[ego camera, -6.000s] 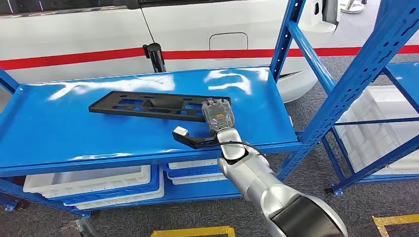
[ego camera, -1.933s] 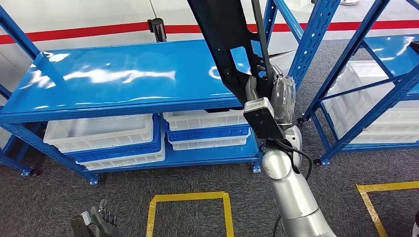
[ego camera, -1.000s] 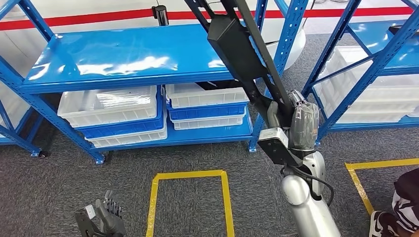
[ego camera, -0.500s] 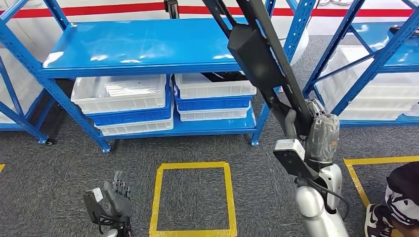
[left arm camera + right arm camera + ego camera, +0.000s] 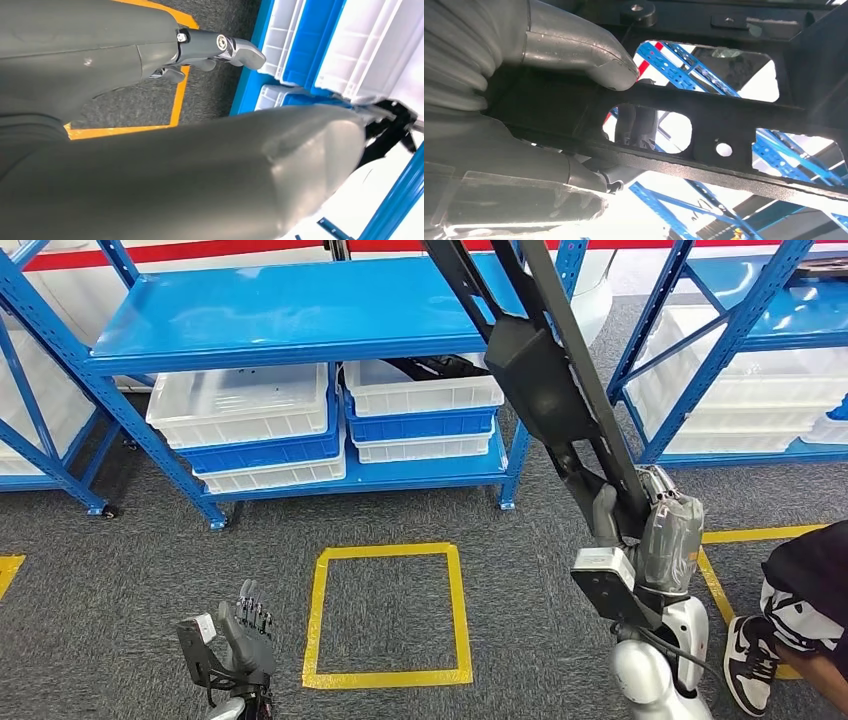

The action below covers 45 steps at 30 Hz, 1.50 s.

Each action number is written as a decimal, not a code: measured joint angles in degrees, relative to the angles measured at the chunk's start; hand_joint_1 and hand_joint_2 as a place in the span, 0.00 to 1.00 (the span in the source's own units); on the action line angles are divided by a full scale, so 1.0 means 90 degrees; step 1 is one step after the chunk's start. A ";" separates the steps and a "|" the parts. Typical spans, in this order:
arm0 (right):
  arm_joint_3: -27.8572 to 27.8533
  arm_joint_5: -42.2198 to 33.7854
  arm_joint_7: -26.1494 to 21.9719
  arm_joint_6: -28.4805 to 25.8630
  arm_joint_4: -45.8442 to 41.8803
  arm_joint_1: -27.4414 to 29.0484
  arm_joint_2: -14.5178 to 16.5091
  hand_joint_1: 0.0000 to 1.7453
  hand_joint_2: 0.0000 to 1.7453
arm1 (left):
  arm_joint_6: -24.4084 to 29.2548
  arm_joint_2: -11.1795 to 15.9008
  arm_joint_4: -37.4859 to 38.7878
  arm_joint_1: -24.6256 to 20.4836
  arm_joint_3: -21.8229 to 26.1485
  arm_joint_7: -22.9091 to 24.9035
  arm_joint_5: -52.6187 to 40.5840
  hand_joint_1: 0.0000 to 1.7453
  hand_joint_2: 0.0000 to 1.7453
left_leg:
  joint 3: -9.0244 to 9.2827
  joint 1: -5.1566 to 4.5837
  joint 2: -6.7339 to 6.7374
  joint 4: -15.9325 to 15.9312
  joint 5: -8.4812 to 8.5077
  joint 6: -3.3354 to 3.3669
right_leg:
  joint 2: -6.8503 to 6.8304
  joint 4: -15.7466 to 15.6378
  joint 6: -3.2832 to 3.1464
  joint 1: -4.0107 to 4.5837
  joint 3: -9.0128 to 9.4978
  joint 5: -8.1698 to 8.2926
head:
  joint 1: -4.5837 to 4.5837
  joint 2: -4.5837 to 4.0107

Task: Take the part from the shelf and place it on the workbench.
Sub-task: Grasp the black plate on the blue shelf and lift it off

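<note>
Since the long black perforated plastic frame part (image 5: pixel 540 370) is clear of the blue metal shelf (image 5: pixel 300 315) and rises steeply from the right hand (image 5: pixel 640 540), whose fingers (image 5: pixel 574 50) clamp its lower end, the pickup looks done. Carrying to the surface and placing remain. Low over the grey carpet, the left hand (image 5: pixel 245 645) holds nothing, fingers apart.
</note>
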 joint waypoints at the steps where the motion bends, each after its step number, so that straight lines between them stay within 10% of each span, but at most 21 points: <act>1: -0.0016 -0.0036 -0.0038 -0.0020 -0.0007 0.0063 -0.0008 1.00 1.00 | 0.0001 0.0005 0.0000 0.0001 -0.0022 0.0000 0.0014 0.00 0.00 | -0.0035 0.0006 -0.0001 0.0380 -0.0157 -0.0016 | 0.0000 0.0009 0.0000 0.0013 -0.0082 0.0063 | -0.0001 0.0000; 3: -0.0036 -0.0091 -0.0084 -0.0039 -0.0008 0.0145 -0.0024 1.00 1.00 | 0.0001 0.0010 -0.0001 0.0003 -0.0044 0.0000 0.0048 0.00 0.00 | 0.0169 0.0012 -0.0002 0.0556 -0.0082 0.0001 | 0.0006 0.0036 0.0013 0.0033 -0.0249 0.0172 | -0.0001 0.0000; 7: -0.0058 -0.0127 -0.0161 -0.0066 -0.0010 0.0171 -0.0032 1.00 1.00 | 0.0001 0.0032 -0.0041 -0.0002 -0.0077 -0.0002 0.0125 0.00 0.00 | 0.1348 -0.0043 -0.0030 -0.0910 0.0081 0.0203 | 0.0031 0.0060 0.0098 0.0052 -0.0459 0.0373 | 0.0004 0.0000; 9: -0.0063 -0.0130 -0.0196 -0.0075 -0.0012 0.0168 -0.0029 1.00 1.00 | 0.0005 0.0047 -0.0067 0.0003 -0.0104 -0.0006 0.0154 0.00 0.00 | 0.1522 -0.0111 -0.0038 -0.1232 0.0022 0.0275 | 0.0022 0.0034 0.0204 0.0023 -0.0485 0.0470 | 0.0001 0.0000; 15: -0.0076 -0.0139 -0.0220 -0.0078 -0.0024 0.0188 -0.0026 1.00 1.00 | 0.0021 0.0059 -0.0083 -0.0003 -0.0145 -0.0009 0.0185 0.00 0.00 | 0.1483 -0.0115 0.0019 -0.1552 0.0401 0.0429 | 0.0025 0.0125 0.0273 0.0063 -0.0619 0.0371 | 0.0007 0.0000; 19: -0.0094 -0.0180 -0.0236 -0.0073 -0.0024 0.0159 -0.0033 1.00 1.00 | 0.0043 0.0057 -0.0083 0.0023 -0.0160 -0.0005 0.0218 0.00 0.00 | 0.1060 -0.0101 0.0022 -0.1542 0.0732 0.0446 | 0.0033 0.1194 0.0308 0.0016 -0.0864 -0.0271 | 0.0040 0.0000; 22: -0.0098 -0.0240 -0.0244 -0.0061 -0.0024 0.0107 -0.0035 1.00 1.00 | 0.0042 0.0062 -0.0089 0.0073 -0.0143 -0.0002 0.0262 0.00 0.00 | 0.0549 -0.0074 0.0031 -0.1384 0.1038 0.0300 | 0.0035 0.0791 0.0563 -0.0085 -0.0156 -0.0233 | 0.0054 0.0000; 24: -0.0098 -0.0251 -0.0243 -0.0063 -0.0034 0.0090 -0.0036 1.00 1.00 | 0.0018 0.0072 -0.0103 0.0100 -0.0138 -0.0004 0.0262 0.00 0.00 | 0.0397 -0.0086 0.0028 -0.1290 0.1146 0.0210 | 0.0046 0.0177 0.0490 -0.0037 0.0204 -0.0318 | 0.0047 0.0000; 27: -0.0097 -0.0259 -0.0244 -0.0065 -0.0042 0.0124 -0.0038 1.00 1.00 | -0.0001 0.0097 -0.0110 0.0201 -0.0135 -0.0009 0.0258 0.00 0.00 | 0.0296 -0.0062 0.0010 -0.1288 0.1279 0.0134 | 0.0037 0.0099 0.0287 -0.0032 0.0103 -0.0258 | 0.0027 0.0000; 30: -0.0097 -0.0271 -0.0245 -0.0076 -0.0054 0.0157 -0.0038 1.00 1.00 | -0.0018 0.0127 -0.0109 0.0277 -0.0136 -0.0007 0.0243 0.00 0.00 | 0.0104 0.0009 -0.0004 -0.0685 0.0521 0.0032 | 0.0008 0.0106 0.0072 -0.0072 -0.0046 -0.0056 | 0.0015 0.0000; 33: -0.0098 -0.0279 -0.0246 -0.0085 -0.0080 0.0210 -0.0034 1.00 1.00 | -0.0085 0.0148 -0.0109 0.0281 -0.0141 -0.0007 0.0236 0.00 0.00 | -0.0049 0.0038 -0.0004 0.0490 -0.0130 -0.0039 | 0.0006 0.0111 0.0021 -0.0037 -0.0284 0.0124 | 0.0010 0.0000; 35: -0.0113 -0.0278 -0.0247 -0.0085 -0.0105 0.0281 -0.0032 1.00 1.00 | -0.0098 0.0151 -0.0118 0.0280 -0.0144 -0.0007 0.0238 0.00 0.00 | 0.0205 0.0047 -0.0003 0.0532 0.0076 -0.0036 | 0.0010 0.0115 0.0053 -0.0032 -0.0431 0.0236 | 0.0010 0.0000; 39: -0.0163 -0.0298 -0.0272 -0.0085 -0.0192 0.0380 -0.0032 1.00 1.00 | -0.0132 0.0153 -0.0210 0.0266 -0.0152 -0.0009 0.0242 0.00 0.00 | 0.1354 -0.0002 -0.0028 -0.0959 0.0123 0.0089 | 0.0019 0.0107 0.0192 -0.0023 -0.0574 0.0411 | 0.0013 0.0000; 42: -0.0199 -0.0353 -0.0298 -0.0083 -0.0235 0.0421 -0.0033 1.00 1.00 | -0.0137 0.0152 -0.0254 0.0271 -0.0149 -0.0009 0.0249 0.00 0.00 | 0.1455 -0.0061 -0.0029 -0.1251 0.0109 0.0206 | 0.0008 0.0065 0.0340 -0.0011 -0.0598 0.0513 | 0.0014 0.0000; 45: -0.0268 -0.0427 -0.0336 -0.0083 -0.0270 0.0486 -0.0054 1.00 1.00 | -0.0141 0.0133 -0.0292 0.0272 -0.0153 -0.0010 0.0257 0.00 0.00 | 0.1454 -0.0048 0.0003 -0.1469 0.0330 0.0351 | 0.0013 0.0559 0.0317 0.0032 -0.0873 0.0182 | 0.0047 0.0000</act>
